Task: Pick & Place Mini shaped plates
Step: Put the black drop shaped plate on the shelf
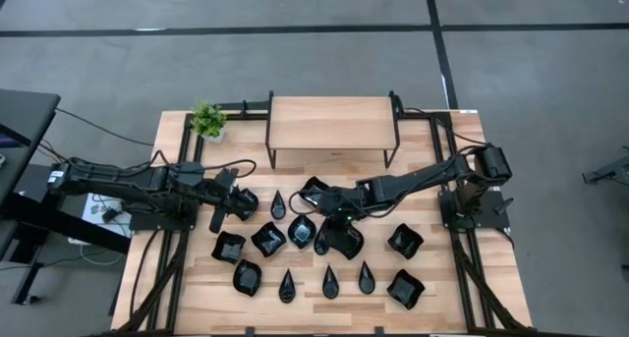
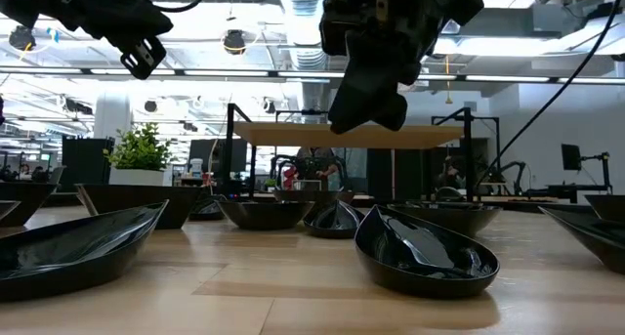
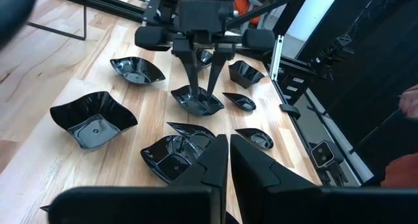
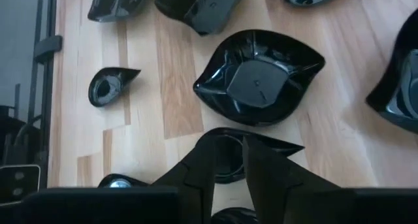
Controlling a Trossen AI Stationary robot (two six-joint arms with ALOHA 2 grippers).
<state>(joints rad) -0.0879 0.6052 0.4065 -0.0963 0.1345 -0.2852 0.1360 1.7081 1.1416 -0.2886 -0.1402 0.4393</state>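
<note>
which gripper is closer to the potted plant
Left. The left gripper sits just below the potted plant on the table's left side; the right gripper is over the plates mid-table, farther away.

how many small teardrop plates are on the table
5 teardrop plates clearly: three in the front row, one farther back, left of centre. Another sits beside the right gripper.

Grey floor [image 1: 295,72] crossed by dark lines; ceiling lights [image 2: 234,42] over an open workspace.
</note>
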